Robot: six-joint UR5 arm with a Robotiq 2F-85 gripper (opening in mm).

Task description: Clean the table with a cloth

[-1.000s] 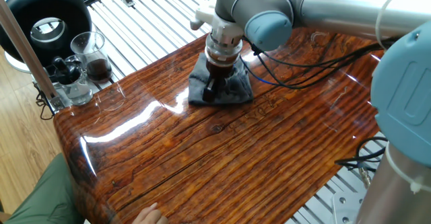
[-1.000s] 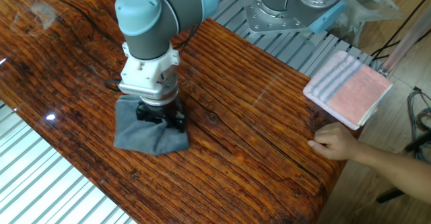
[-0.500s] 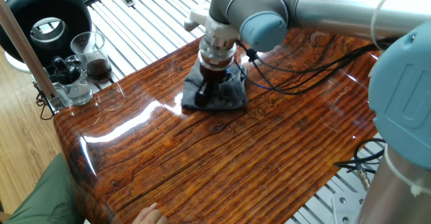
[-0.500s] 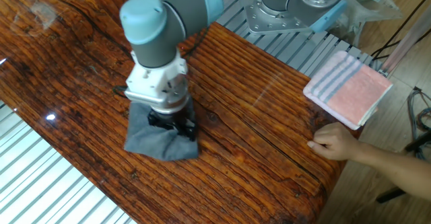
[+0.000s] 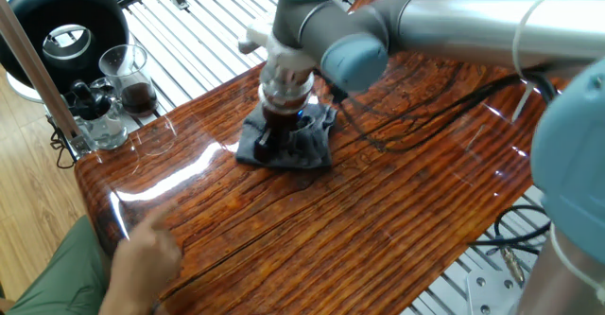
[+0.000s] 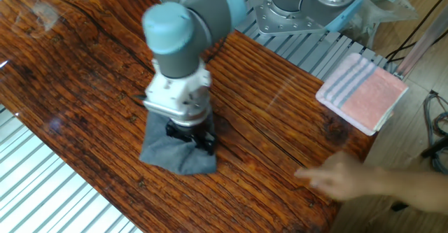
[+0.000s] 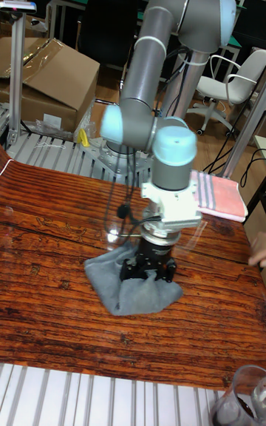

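Your pincer (image 7: pixel 150 271) points straight down, pressed into the blue-grey cloth (image 6: pixel 175 151); fingers look closed on a bunched fold of it, though the gap itself is hard to see. The cloth lies rumpled on the glossy wood desk (image 5: pixel 378 220), near its middle. A striped pink towel (image 6: pixel 362 92) sits at the desk's edge, well apart. A blurred hand (image 6: pixel 343 179) reaches over the desk's end.

Landmark: the cloth (image 6: pixel 176 151), under the gripper (image 6: pixel 191 131). Around it the table (image 6: pixel 84 72) lies bare on every side. Toward the table's end, a person's hand (image 6: pixel 341 179) reaches over the edge, and a pink towel (image 6: pixel 362 91) lies at the corner. Glass vessels (image 5: pixel 125 78) stand off a long side, near that same end.
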